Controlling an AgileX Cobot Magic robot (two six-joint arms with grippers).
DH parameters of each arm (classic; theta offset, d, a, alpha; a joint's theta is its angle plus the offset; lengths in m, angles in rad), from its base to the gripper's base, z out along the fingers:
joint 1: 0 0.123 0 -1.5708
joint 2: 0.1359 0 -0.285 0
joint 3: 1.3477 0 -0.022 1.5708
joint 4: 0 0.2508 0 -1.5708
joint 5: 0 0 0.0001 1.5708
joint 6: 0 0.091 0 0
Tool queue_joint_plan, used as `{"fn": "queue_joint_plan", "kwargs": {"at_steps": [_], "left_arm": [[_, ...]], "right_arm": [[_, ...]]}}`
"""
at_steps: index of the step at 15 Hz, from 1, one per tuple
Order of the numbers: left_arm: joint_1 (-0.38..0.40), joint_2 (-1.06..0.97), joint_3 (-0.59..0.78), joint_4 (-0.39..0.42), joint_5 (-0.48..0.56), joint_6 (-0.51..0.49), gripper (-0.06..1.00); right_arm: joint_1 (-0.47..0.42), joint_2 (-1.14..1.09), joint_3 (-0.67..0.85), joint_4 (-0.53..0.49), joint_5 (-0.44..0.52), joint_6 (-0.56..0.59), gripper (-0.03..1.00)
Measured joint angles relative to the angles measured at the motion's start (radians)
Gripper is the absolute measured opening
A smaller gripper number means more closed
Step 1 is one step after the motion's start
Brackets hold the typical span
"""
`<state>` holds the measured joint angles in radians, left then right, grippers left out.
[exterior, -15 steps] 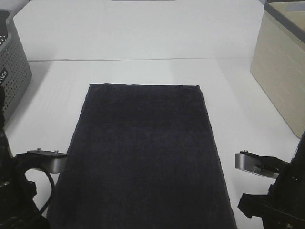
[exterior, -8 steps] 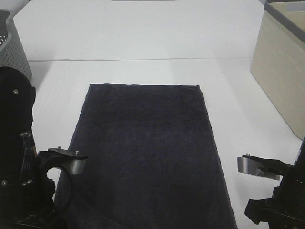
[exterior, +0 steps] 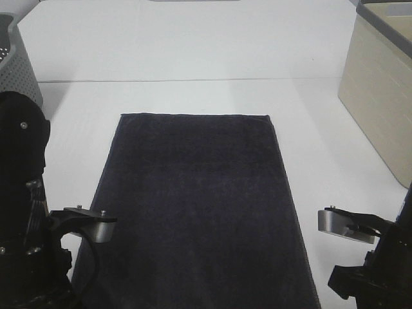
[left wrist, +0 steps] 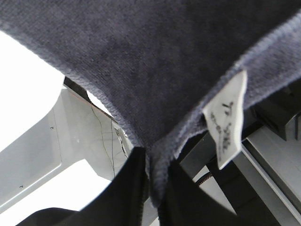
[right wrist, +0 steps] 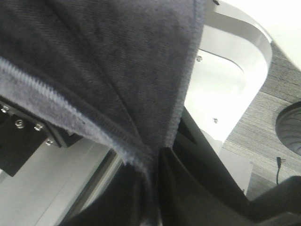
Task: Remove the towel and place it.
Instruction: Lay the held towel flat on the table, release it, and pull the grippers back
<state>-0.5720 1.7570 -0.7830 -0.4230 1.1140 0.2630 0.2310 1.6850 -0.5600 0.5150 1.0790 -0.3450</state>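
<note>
The dark charcoal towel lies flat and lengthwise on the white table, its near end at the front edge between my two arms. In the left wrist view my left gripper is shut on one near corner of the towel, beside a white care label. In the right wrist view my right gripper is shut on the other near corner of the towel. In the exterior view both grippers are hidden below the arms at the bottom corners.
A grey perforated basket stands at the far left. A beige box stands along the right edge. Bare white table lies beyond and on both sides of the towel.
My left arm has shifted slightly in toward the towel's near left corner, then settled. The right arm has barely shifted. The towel still lies flat.
</note>
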Motion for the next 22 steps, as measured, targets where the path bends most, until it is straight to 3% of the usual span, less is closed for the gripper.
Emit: {"fn": "queue_joint_plan", "kwargs": {"at_steps": [3,5,8,9,13,17,20,22], "left_arm": [[0.000,0.000,0.000,0.007,0.022,-0.015,0.22],[0.000,-0.008,0.000,0.007,0.024,-0.053,0.45],[0.000,-0.032,-0.004,0.008,0.052,-0.080,0.71],[0.000,-0.043,-0.013,0.008,0.073,-0.082,0.75],[0.000,-0.093,-0.122,0.008,0.092,-0.082,0.77],[0.016,-0.100,-0.309,0.040,0.094,-0.080,0.77],[0.117,-0.079,-0.417,0.080,0.081,-0.080,0.77],[0.194,-0.033,-0.491,0.093,0.040,-0.078,0.77]], "right_arm": [[0.000,0.000,0.000,0.026,0.024,-0.007,0.41],[0.000,0.000,0.000,0.030,0.027,0.000,0.61],[0.000,0.000,0.000,0.031,0.044,0.001,0.68],[0.000,0.000,0.000,0.032,0.051,0.001,0.68],[0.000,-0.055,-0.041,0.035,0.058,-0.001,0.69],[-0.003,-0.113,-0.244,-0.011,0.044,0.047,0.69],[-0.027,-0.113,-0.445,-0.055,0.042,0.078,0.69],[-0.108,-0.069,-0.597,-0.015,0.075,0.078,0.69]]}}
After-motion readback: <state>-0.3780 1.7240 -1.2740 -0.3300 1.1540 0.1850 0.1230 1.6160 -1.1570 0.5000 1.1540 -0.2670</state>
